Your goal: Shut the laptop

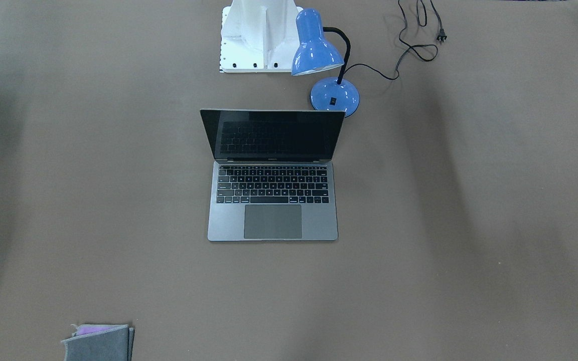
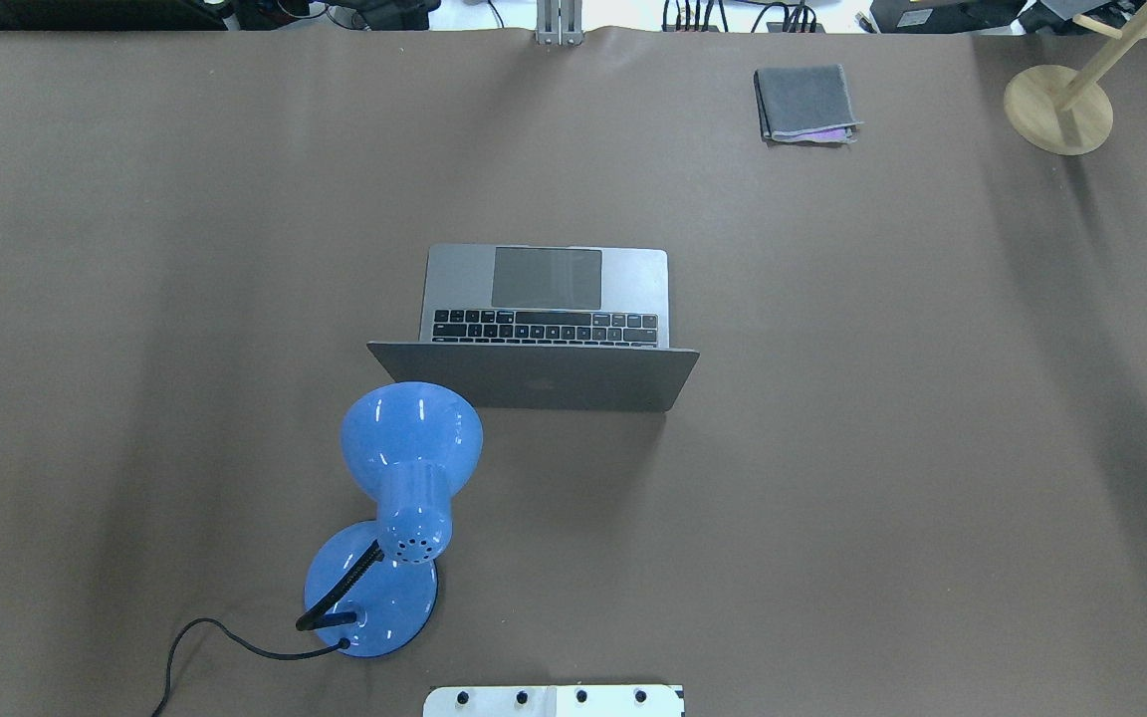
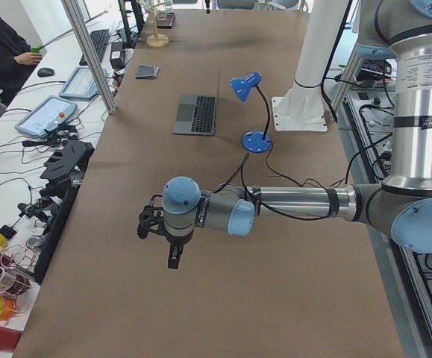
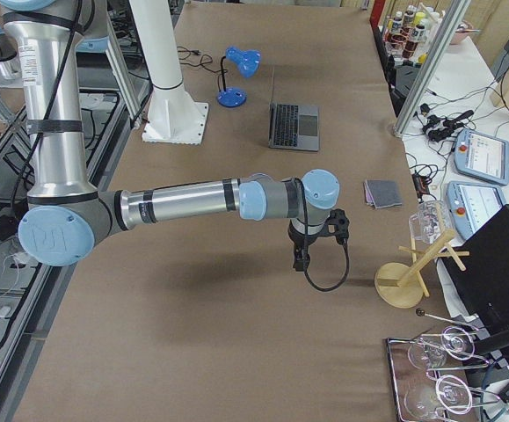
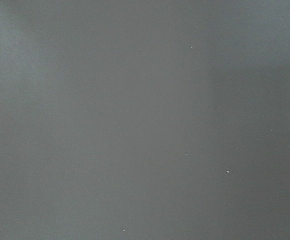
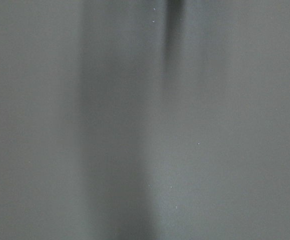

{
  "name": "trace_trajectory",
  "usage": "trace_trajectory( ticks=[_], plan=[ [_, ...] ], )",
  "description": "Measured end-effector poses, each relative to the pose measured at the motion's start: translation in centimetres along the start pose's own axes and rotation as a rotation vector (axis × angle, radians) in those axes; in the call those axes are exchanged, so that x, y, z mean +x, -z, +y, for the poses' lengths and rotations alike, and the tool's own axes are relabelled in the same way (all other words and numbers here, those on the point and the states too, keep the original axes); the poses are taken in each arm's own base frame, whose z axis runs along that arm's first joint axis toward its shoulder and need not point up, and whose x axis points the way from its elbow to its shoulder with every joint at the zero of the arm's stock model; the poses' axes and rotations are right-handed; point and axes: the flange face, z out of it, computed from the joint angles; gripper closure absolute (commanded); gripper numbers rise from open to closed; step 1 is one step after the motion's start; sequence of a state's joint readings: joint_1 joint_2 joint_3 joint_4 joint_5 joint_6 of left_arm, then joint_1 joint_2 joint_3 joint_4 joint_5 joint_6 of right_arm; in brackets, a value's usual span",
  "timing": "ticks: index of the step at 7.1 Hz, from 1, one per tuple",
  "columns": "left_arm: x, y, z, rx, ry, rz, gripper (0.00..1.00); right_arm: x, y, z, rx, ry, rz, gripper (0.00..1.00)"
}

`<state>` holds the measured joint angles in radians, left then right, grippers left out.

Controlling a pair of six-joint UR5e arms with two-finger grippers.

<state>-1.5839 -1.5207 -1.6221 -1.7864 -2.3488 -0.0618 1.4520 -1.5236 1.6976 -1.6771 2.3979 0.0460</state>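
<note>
The space-grey laptop (image 1: 272,220) stands open in the middle of the table, its black screen upright and facing away from the robot. The overhead view shows the back of its lid (image 2: 534,378). It also shows in the exterior left view (image 3: 195,114) and the exterior right view (image 4: 294,124). My left gripper (image 3: 172,257) hangs over bare table far from the laptop, at the table's left end. My right gripper (image 4: 300,261) hangs over bare table at the right end. I cannot tell whether either is open or shut. Both wrist views show only table surface.
A blue desk lamp (image 2: 404,478) stands just behind the laptop's lid on the robot's left, its black cord (image 1: 414,47) trailing on the table. A folded grey cloth (image 2: 804,103) lies at the far edge. A wooden stand (image 2: 1058,110) sits at the far right corner.
</note>
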Motion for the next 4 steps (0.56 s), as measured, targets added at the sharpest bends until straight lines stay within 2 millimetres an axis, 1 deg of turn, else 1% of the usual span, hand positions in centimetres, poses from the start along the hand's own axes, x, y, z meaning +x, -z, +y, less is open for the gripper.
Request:
trace_trajectory(
  ticks=[4],
  plan=[
    [0.54, 0.13, -0.43, 0.002, -0.007, 0.005, 0.02, -0.05, 0.30, -0.12, 0.005, 0.000, -0.002, 0.00]
  ],
)
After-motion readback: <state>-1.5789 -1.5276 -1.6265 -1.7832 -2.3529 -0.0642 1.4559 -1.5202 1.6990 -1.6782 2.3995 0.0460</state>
